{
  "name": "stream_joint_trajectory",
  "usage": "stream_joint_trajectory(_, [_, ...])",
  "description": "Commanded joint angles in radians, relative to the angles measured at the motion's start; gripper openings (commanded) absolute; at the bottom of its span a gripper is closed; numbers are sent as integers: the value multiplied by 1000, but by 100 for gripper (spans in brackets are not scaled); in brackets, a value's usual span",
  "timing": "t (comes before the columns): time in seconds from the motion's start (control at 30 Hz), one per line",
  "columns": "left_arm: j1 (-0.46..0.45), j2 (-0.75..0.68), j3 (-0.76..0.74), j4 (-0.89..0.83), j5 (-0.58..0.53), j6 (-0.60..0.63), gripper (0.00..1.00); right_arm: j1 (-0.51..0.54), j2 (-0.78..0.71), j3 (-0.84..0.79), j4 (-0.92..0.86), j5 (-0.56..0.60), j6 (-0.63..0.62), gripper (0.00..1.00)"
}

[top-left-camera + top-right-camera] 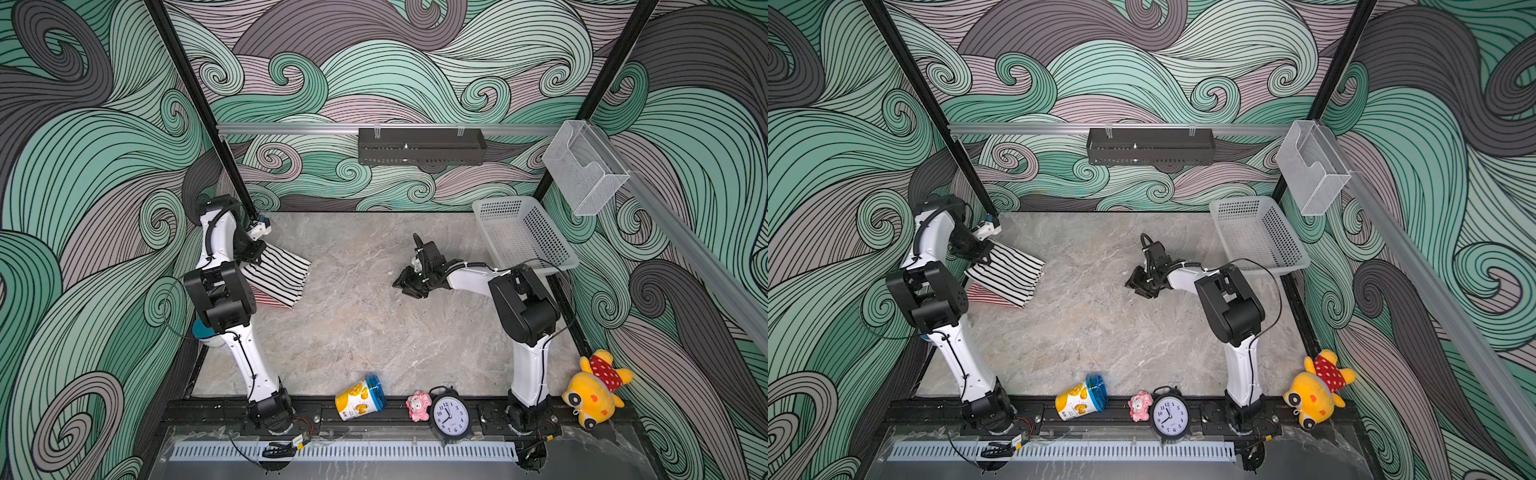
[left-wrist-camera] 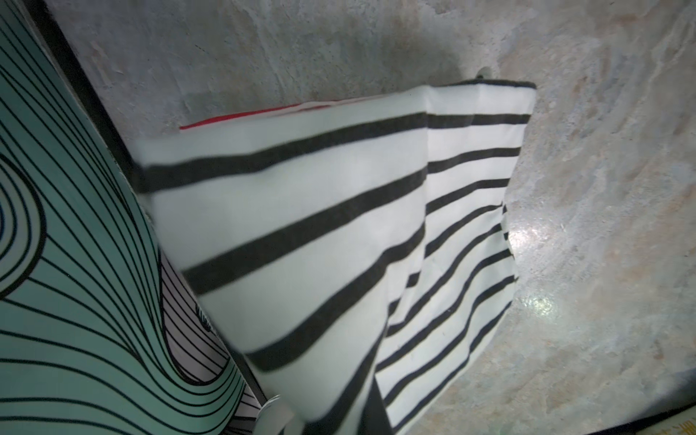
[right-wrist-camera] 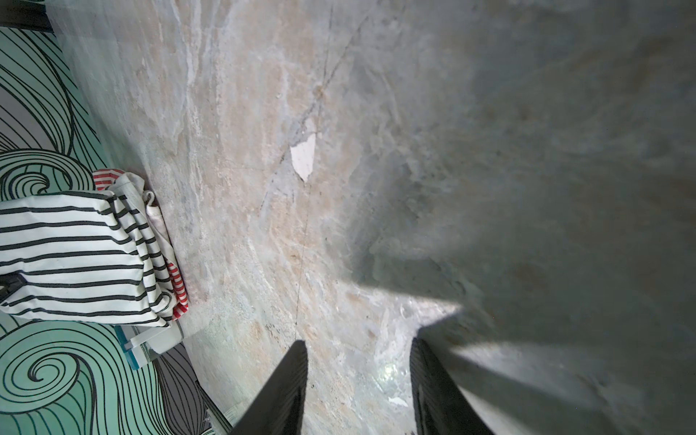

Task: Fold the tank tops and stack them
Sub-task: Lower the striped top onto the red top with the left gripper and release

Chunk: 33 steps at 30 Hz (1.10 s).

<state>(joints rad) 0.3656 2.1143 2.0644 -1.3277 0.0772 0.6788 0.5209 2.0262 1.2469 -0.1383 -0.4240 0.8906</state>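
**Hidden / unclear**
- The left gripper (image 1: 257, 259) has its fingertips covered by its own wrist in both top views. The left wrist view catches only a sliver of one finger at the frame edge.
- Its jaws are clenched, pinching the left edge of the black-and-white tank top (image 1: 284, 270). The cloth slopes up toward the wrist camera.
- The red-and-white tank top (image 1: 270, 300) is mostly buried under the black-and-white one. Only a thin red-striped strip shows along the pile's lower edge, and the right wrist view adds some bunched trim. I cannot tell how neatly it is folded.
- A teal-and-white object (image 1: 203, 332) at mid-left is cut off by the left arm's elbow, and I cannot identify it.

**Count**
- There are two tank tops, one on the other, left of centre on the marble table (image 1: 353, 332) and near the left wall.
- There are two arms.
- The right gripper (image 3: 357, 342) has its fingers spread with nothing between them. It is low over bare table right of centre, well apart from the pile.

**Surroundings**
- One white basket (image 1: 523, 237) sits at upper right.
- One clear holder (image 1: 582, 166) hangs on the right rail, and one black tray (image 1: 419, 145) hangs on the back rail.
- Along the lower edge are one yellow can (image 1: 359, 397) on its side, one pink figure (image 1: 417, 406), one alarm clock (image 1: 451, 415) and one yellow plush toy (image 1: 594, 395) in red dotted cloth.
- In both top views the left arm's elbow and wrist stand in front of the pile's left part.
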Motion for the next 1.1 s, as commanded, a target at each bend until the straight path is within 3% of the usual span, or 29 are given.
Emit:
stream_joint_trajectory(0.0, [20,28,-8,70,-46,-10,0,4,-11,-13,-36,25,-4,46])
stream_joint_trajectory(0.27, [30,81,-35,166,-89,-36,1,5,-11,-6,-47,25,-7,46])
stream_joint_trajectory(0.53, [30,115,-87,234,-129,-53,11,4,-19,7,-82,30,-21,46])
stream_joint_trajectory(1.07, [87,18,-255,367,-201,-119,31,6,-22,22,-95,25,-28,46])
